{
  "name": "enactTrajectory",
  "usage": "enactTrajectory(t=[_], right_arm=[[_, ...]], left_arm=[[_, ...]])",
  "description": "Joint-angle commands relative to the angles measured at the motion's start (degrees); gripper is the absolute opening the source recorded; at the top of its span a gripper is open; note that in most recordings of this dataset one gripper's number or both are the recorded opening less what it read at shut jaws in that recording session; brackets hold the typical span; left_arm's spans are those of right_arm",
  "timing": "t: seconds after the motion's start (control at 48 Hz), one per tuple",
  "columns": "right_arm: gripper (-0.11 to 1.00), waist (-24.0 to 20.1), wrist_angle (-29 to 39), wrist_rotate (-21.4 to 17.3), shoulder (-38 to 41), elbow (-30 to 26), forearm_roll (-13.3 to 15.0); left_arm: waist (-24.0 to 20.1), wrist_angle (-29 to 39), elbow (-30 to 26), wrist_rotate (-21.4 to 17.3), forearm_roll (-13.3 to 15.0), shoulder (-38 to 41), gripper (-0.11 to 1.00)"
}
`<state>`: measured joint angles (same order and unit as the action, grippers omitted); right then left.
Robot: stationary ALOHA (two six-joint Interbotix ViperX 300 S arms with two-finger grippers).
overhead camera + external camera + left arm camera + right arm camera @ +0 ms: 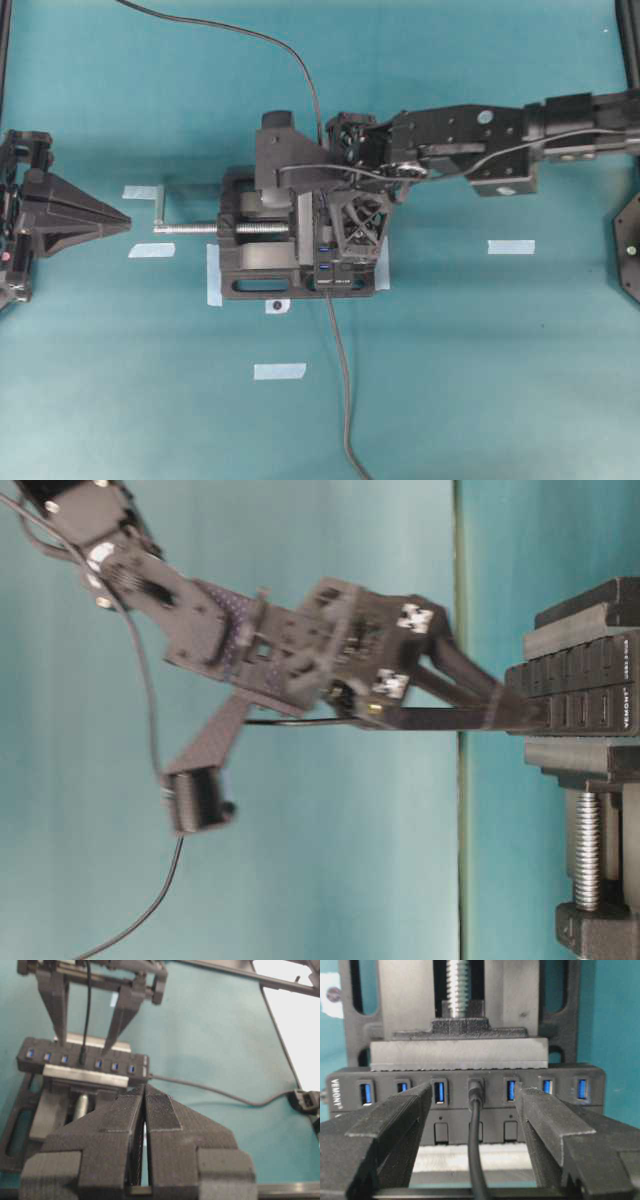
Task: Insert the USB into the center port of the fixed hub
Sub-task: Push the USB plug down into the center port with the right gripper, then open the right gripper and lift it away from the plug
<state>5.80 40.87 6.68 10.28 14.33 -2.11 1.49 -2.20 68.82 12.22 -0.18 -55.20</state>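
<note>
Since the USB (pixel 476 1087) already sits in the center port (pixel 476 1080) of the fixed hub (pixel 465 1091), with three blue slots showing on either side of it, the step in hand looks to be the release and withdrawal of the right tool (pixel 475 1125). Its fingers stand well apart, one on each side of the plug and touching neither it nor the cable (pixel 476 1160) that runs back between them. To do this well, I would draw the tool straight back from the hub along the line of the cable, keeping the fingers wide so that neither pad catches the cord and levers the plug sideways in its slot. The hub is clamped in the vise (pixel 262 262), so it should not shift. The left tool (pixel 145 1125) hangs well back from the hub with its fingers pressed together on nothing. How deep the plug is seated cannot be judged: its metal end is hidden inside the slot. From overhead the right arm covers most of the hub, and the table-level view is blurred.
</note>
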Motion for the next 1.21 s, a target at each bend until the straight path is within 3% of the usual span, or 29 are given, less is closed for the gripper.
enactTrajectory(t=[0.0,1.189], right_arm=[[0.74,0.26,-0.35,-0.62,-3.43,-0.26,0.09],[0.74,0.44,-6.5,-3.25,-17.84,12.39,-0.09]], left_arm=[[0.18,-0.26,-0.79,0.09,-0.09,0.26,0.0],[0.18,-0.26,-0.7,0.09,-0.09,0.26,0.0]])
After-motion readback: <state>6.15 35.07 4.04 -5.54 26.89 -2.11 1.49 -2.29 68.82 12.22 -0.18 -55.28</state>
